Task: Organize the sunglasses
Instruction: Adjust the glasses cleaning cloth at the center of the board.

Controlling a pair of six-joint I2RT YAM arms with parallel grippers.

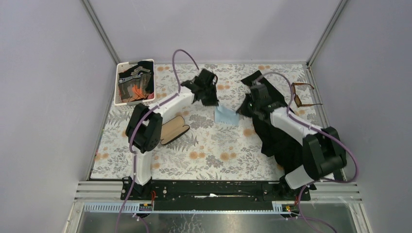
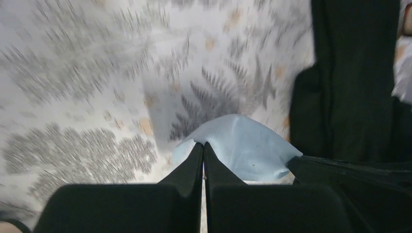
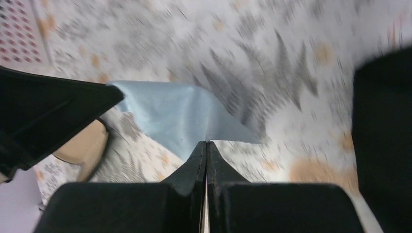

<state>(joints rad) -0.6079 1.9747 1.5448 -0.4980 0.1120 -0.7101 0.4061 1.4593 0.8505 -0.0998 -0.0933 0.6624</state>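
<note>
Right now your left gripper (image 2: pixel 203 145) and right gripper (image 3: pixel 206 143) are each pinched fully closed on an edge of the blue cloth (image 1: pixel 226 115) above the tabletop (image 1: pixel 214 155). The sunglasses (image 1: pixel 303 95) lie untouched at 2 o'clock. Pull unevenly and the cloth slips from one pinch.

On my feeds I count one pair of sunglasses (image 1: pixel 303 95), one light-blue cloth (image 1: pixel 226 115), one open glasses case (image 1: pixel 174 130), one white tray (image 1: pixel 118 87) holding dark items, one piece of black fabric (image 1: pixel 274 141), and two arms (image 1: pixel 167 104).
</note>
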